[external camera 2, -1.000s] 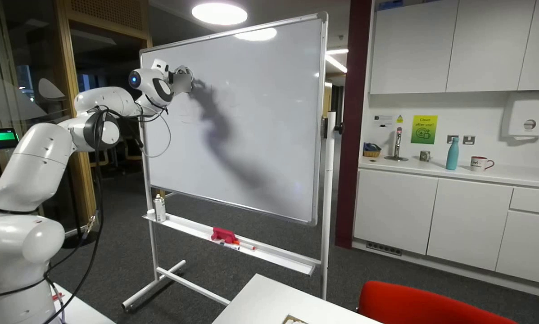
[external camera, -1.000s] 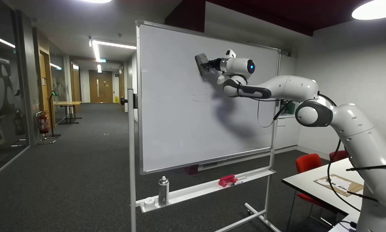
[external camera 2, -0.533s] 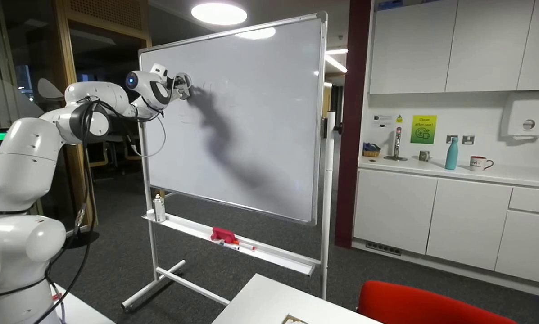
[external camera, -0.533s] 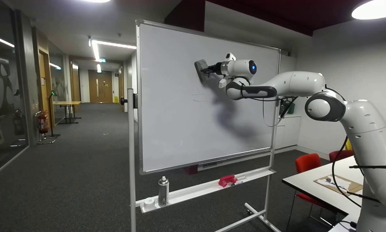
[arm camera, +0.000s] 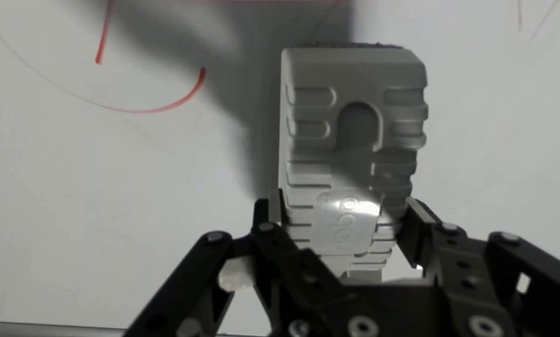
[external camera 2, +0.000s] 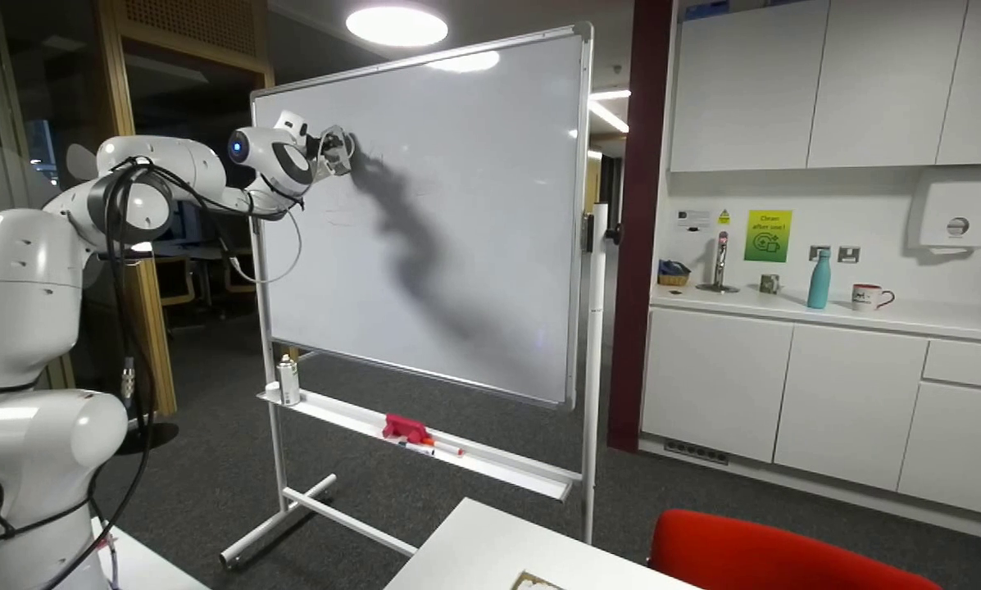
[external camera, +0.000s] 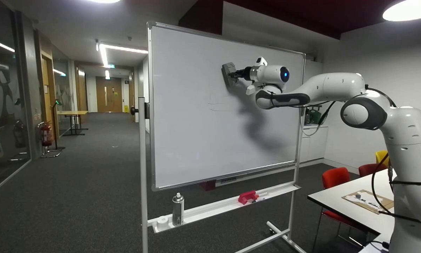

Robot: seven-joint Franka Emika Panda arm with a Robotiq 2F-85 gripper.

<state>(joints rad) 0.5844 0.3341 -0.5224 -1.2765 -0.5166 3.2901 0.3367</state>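
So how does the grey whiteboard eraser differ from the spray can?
The whiteboard eraser is a ridged block; the spray can is a cylinder with a narrower top. The eraser is gripped by the hand in front of the whiteboard; the can stands upright on the tray, unheld. Both look greyish.

Counted: one robot arm [external camera: 363, 116], one gripper [arm camera: 343, 208], one gray eraser [arm camera: 354, 140] and one whiteboard [external camera: 196, 140]. On the tray [external camera 2: 523, 477]: one spray can [external camera: 178, 211], one white roll [external camera: 162, 222], one red holder [external camera: 247, 197] and at least two markers [external camera 2: 449, 448], too small and close for a sure total. On the kitchen tabletop [external camera 2: 747, 301]: one teal bottle [external camera 2: 819, 282], one handled mug [external camera 2: 865, 298], one patterned cup [external camera 2: 769, 283], one tap [external camera 2: 720, 266] and one basket [external camera 2: 673, 280]. In an exterior view: two red chairs [external camera: 336, 178], one yellow chair [external camera: 381, 157] and one fire extinguisher [external camera: 46, 135].
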